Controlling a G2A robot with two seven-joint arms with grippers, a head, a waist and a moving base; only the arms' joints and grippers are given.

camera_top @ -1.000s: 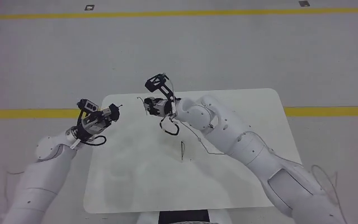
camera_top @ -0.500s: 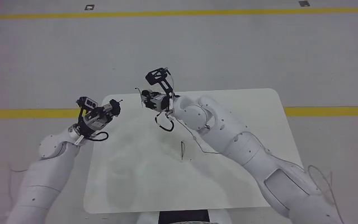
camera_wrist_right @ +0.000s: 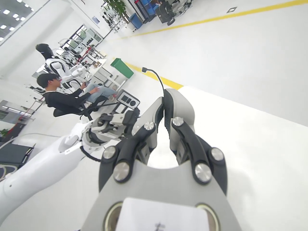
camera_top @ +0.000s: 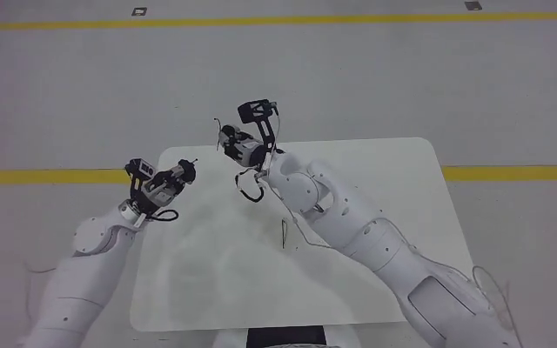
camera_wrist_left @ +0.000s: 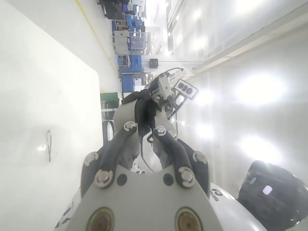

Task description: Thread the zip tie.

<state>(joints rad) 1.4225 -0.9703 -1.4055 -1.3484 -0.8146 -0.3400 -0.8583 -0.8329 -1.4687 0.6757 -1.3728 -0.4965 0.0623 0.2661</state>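
Table [camera_top: 374, 261] edge: zip tie [camera_wrist_right: 160, 80] seemingly pinched in right hand [camera_wrist_right: 164, 98].

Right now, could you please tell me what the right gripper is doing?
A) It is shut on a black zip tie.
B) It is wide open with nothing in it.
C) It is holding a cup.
A: in the right wrist view the right gripper has its fingertips pressed together on a thin black zip tie, which curves up and out from between them.
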